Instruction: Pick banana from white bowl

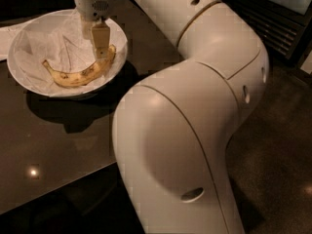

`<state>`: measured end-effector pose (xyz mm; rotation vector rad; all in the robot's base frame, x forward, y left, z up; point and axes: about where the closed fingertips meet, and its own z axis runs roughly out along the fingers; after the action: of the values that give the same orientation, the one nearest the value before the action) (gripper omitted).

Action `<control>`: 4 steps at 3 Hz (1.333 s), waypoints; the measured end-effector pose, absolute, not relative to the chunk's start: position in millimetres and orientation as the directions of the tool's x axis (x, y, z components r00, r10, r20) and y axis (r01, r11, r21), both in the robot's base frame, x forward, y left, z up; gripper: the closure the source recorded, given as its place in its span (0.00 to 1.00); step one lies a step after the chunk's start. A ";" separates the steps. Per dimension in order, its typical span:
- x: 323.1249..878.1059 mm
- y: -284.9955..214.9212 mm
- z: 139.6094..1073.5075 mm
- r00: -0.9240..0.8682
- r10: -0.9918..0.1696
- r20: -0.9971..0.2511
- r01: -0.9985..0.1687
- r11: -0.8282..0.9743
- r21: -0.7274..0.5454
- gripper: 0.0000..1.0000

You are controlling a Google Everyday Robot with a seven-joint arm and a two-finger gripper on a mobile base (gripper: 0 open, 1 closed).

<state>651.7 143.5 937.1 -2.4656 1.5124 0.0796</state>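
The yellow, brown-speckled banana (73,76) lies curved in the white bowl (19,62), which is lined with crinkled white paper and stands at the far left of the dark table. My gripper (101,50) hangs down over the bowl from above and is still some centimetres above the banana's right part. The banana's left end and middle are in plain sight; the gripper covers part of its right tip.
My bulky white arm (195,130) fills the middle and right of the view and hides the table's right side. A flat white paper sheet (6,38) lies left of the bowl. The glossy dark table (53,145) stretches toward the near edge.
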 end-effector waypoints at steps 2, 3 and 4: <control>651.2 155.8 919.5 0.478 -0.862 -0.169 -0.877 -0.459 -0.143 0.38; 649.3 159.2 910.8 0.480 -0.860 -0.171 -0.877 -0.465 -0.120 0.39; 648.3 162.8 903.2 0.481 -0.859 -0.176 -0.877 -0.471 -0.101 0.38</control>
<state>648.3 162.8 903.2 -2.5471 1.5079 0.1488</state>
